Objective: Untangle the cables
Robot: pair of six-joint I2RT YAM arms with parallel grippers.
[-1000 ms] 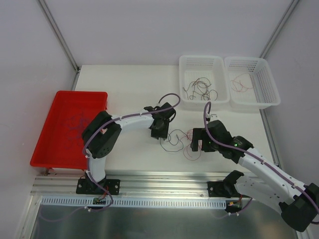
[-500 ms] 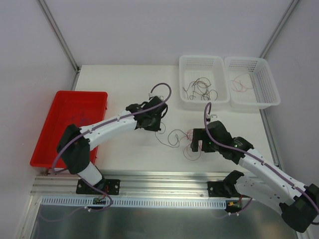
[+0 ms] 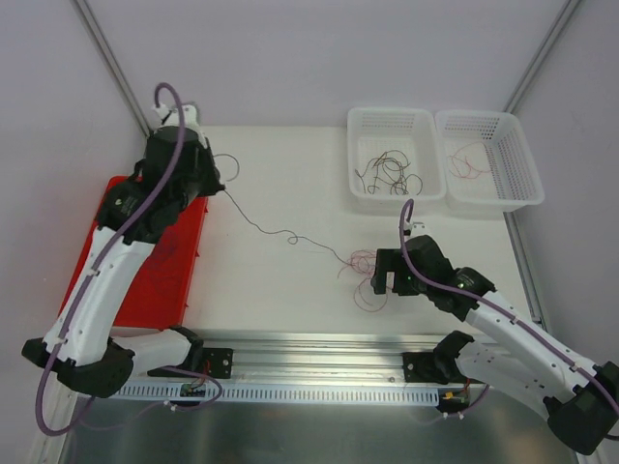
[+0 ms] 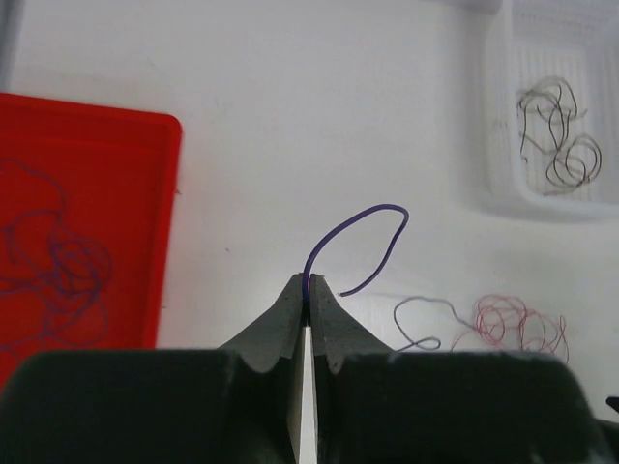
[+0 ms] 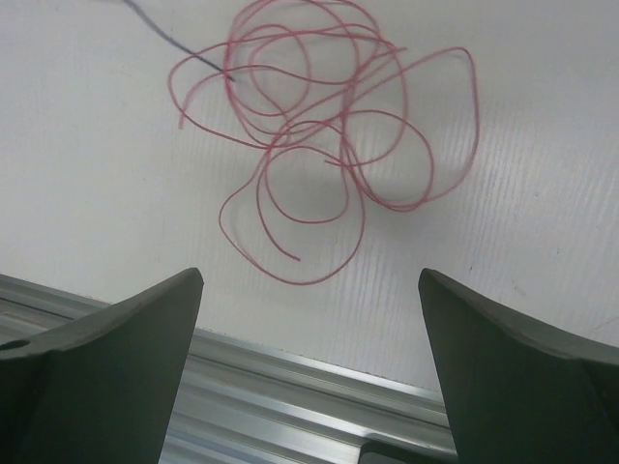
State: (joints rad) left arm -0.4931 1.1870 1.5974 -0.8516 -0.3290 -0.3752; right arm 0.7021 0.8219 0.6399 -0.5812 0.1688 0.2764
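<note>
Right gripper (image 5: 309, 290) released, jaws wide, over pink-red cable bunch (image 5: 290, 130) by near edge of table (image 3: 280, 290). One purple cable (image 3: 280, 232) runs from bunch far-left to left gripper (image 4: 308, 295), clenched on it, raised above red tray (image 4: 97, 108) far edge.

Red tray (image 3: 160, 280) sits at the left edge of the white worktop (image 3: 280, 159), shallow with a raised rim. Two white mesh baskets stand side by side at the far right: left basket (image 3: 392, 112), right basket (image 3: 488, 114), rims just beside each other. A ribbed aluminium rail (image 3: 319, 348) runs along the near edge. Pale walls behind.
</note>
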